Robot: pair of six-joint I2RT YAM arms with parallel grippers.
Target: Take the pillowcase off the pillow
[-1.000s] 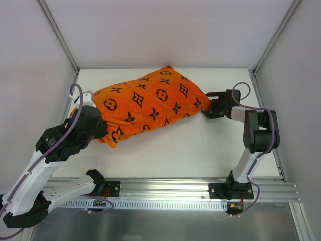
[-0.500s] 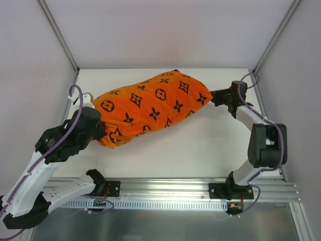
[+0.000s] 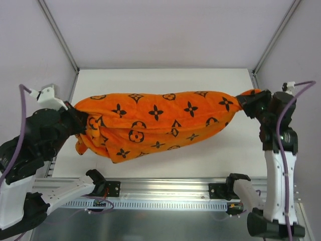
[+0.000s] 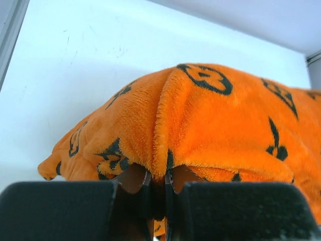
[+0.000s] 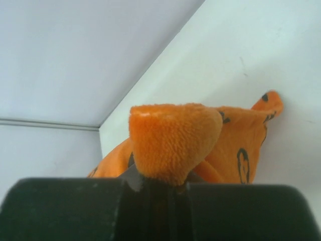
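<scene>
Both ends pinched rn. My left gripper (image 3: 76, 116) is clamped tight on a fold of the pillowcase (image 3: 155, 125) at its left end. In the left wrist cam the jaws are nearly together w/ orange plush squeezed up between them. Right gripper (image 3: 247, 102) is closed the same way on the right-hand corner, w/ a little nub of fabric poking out past the fingers in its cam. So the case is strung out sideways between the two arms over the white table (image 3: 200, 155), prob lifted off it a bit, belly sagging. No white pillow visible anywhere, so imo it's all inside. Gripping opposite ends makes sense to tension the cloth, but I can't tell which end is the opening.
</scene>
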